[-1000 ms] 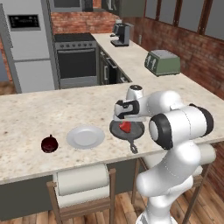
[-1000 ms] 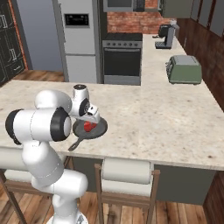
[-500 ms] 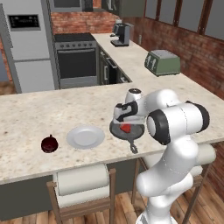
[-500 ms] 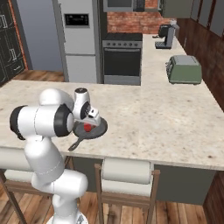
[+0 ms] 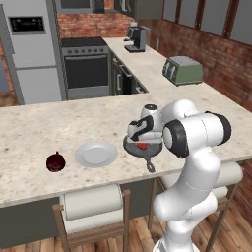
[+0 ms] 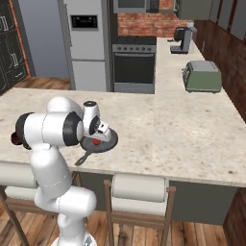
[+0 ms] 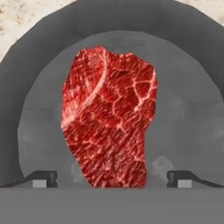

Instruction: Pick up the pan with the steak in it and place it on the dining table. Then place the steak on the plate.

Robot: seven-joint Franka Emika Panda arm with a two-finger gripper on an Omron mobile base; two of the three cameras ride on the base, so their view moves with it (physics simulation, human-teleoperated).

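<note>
Plate (image 5: 96,154) beside pan (image 5: 142,149), dark red ball (image 5: 55,162) farther left.

Bare dining table (image 5: 29,133) surrounds the plate (image 5: 96,154); only the pan and a dark red ball (image 5: 55,162) sit close.

**What you can't really see here**

The white arm covers part of the round dark grey frying pan (image 5: 143,148) from both base views. The marbled red steak slab (image 7: 109,118) has its lower end cut off up close.

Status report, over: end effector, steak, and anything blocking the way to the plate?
End effector open, straddling steak in pan. Pan on dining table. Plate beside pan, nothing between.
</note>
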